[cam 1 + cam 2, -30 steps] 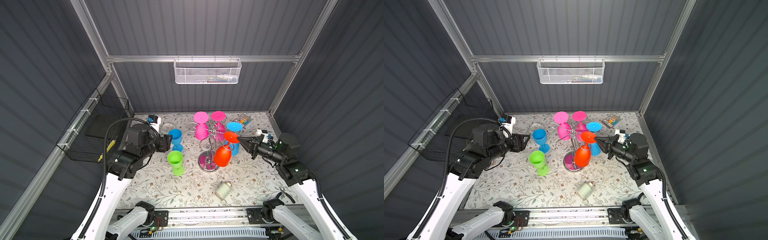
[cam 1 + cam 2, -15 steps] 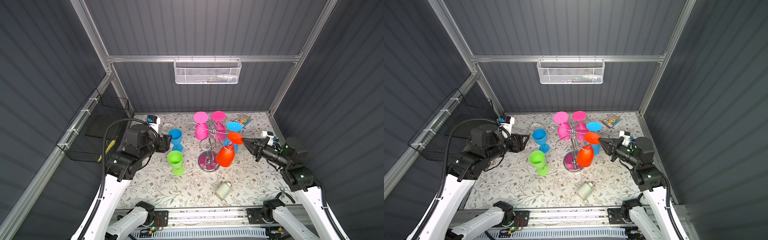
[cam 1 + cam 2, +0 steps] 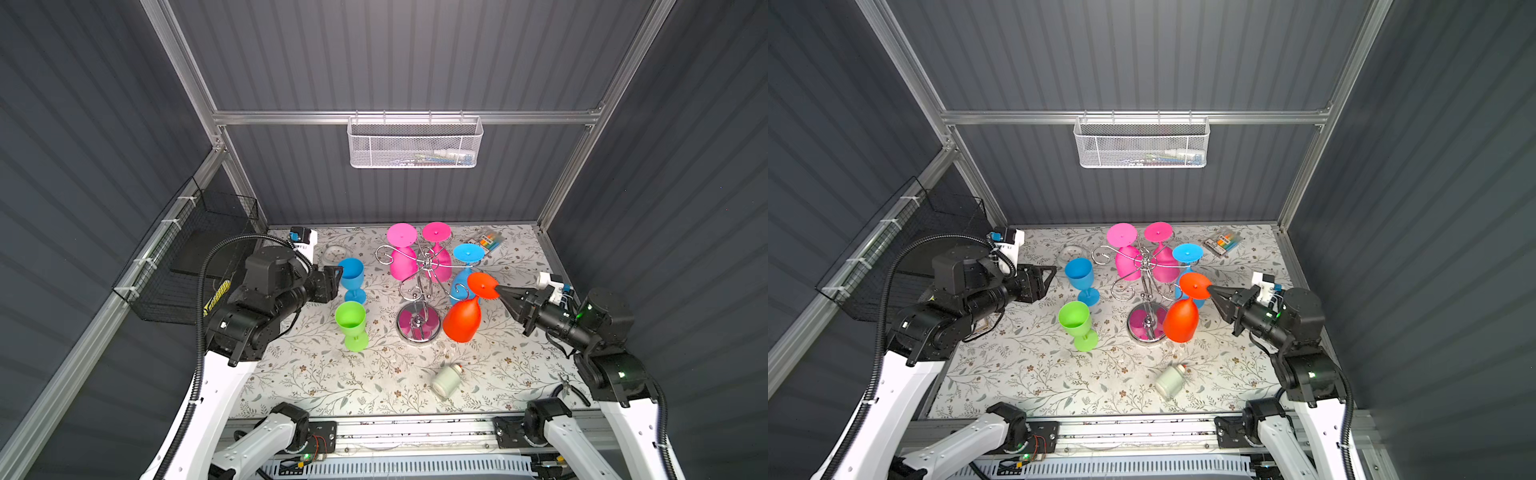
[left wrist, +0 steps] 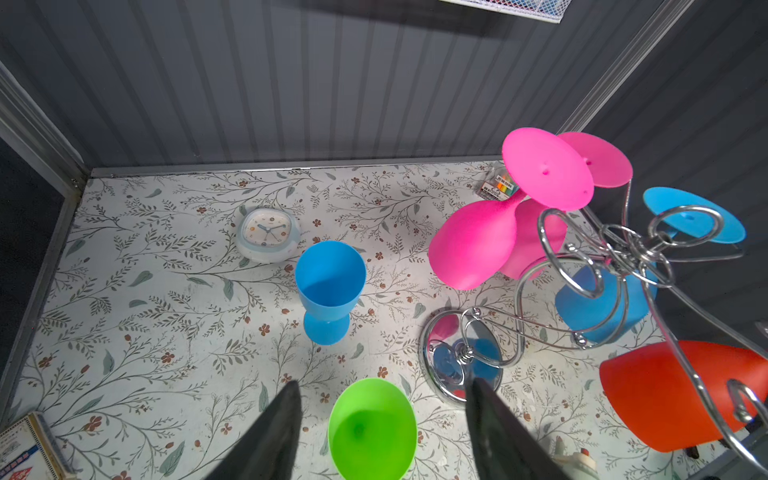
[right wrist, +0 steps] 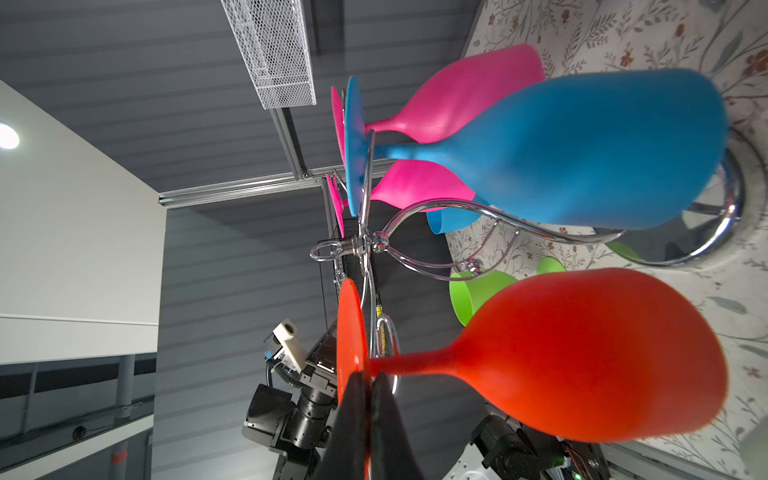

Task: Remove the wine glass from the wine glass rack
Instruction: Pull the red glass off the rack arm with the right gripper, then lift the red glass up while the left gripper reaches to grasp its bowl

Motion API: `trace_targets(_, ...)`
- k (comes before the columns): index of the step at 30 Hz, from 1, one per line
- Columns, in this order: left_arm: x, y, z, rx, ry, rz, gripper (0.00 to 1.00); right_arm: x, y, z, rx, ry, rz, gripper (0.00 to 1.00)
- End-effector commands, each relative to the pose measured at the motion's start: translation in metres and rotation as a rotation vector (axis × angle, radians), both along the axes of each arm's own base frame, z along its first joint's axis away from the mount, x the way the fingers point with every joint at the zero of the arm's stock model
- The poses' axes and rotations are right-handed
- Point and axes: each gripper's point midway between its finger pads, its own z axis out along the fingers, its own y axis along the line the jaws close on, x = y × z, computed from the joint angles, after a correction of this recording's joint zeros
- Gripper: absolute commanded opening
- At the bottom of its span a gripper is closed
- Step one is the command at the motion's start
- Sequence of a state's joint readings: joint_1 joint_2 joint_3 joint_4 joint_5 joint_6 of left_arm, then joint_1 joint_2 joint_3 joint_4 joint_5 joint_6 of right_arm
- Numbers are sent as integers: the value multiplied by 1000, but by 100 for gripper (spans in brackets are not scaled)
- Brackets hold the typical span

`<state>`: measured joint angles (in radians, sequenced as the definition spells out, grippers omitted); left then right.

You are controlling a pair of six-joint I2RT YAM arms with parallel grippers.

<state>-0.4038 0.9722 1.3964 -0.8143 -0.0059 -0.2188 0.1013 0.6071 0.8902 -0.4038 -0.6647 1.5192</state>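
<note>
The chrome wine glass rack (image 3: 417,322) (image 3: 1146,328) stands mid-table. An orange-red wine glass (image 3: 462,322) (image 3: 1180,320) (image 5: 582,353) hangs bowl-down at the rack's right side. My right gripper (image 3: 498,291) (image 3: 1212,291) (image 5: 368,376) is shut on the rim of its foot disc. A curled rack arm lies close to its stem, and I cannot tell whether the stem is still inside that curl. My left gripper (image 3: 332,278) (image 4: 383,382) is open on the left, above a green glass (image 4: 372,428), holding nothing.
Two pink glasses (image 3: 401,262) and a blue one (image 3: 468,252) hang on the rack. A blue glass (image 3: 351,274) and the green glass (image 3: 351,320) stand left of it. A white jar (image 3: 445,380) lies in front, and a clock (image 3: 334,252) and a marker pack (image 3: 488,240) are at the back.
My right gripper has drawn back to the right and a little forward, carrying the orange-red glass away from the rack's post. The left arm has risen slightly.
</note>
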Motion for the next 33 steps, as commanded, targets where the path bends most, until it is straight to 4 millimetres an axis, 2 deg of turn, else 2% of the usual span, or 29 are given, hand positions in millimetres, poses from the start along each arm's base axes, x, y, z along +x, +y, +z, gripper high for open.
trace_targets(1, -2, -3, 30, -64, -54, -15, 65, -13, -4, 13, -43, -40, 3, 0)
trace_targets(9, -2, -18, 67, -165, -110, -75, 64, -22, -20, 38, -110, -100, -59, 0)
trace_targets(14, -6, -30, 89, -257, -125, -128, 64, -25, -30, 63, -227, -183, -88, 0)
trace_targets(17, -7, -39, 100, -329, -122, -160, 65, -26, -38, 91, -359, -301, -125, 0)
trace_targets(23, -10, -74, 130, -553, -116, -337, 67, -14, -50, 143, -522, -547, -206, 0)
trace_targets(25, -8, -82, 141, -614, -120, -376, 67, -8, -47, 160, -548, -654, -198, 0)
trace_targets(29, 1, -94, 147, -692, -99, -422, 68, -3, -36, 193, -631, -920, -163, 0)
trace_targets(33, 8, -114, 157, -810, -50, -517, 70, -6, -21, 213, -720, -1170, -105, 0)
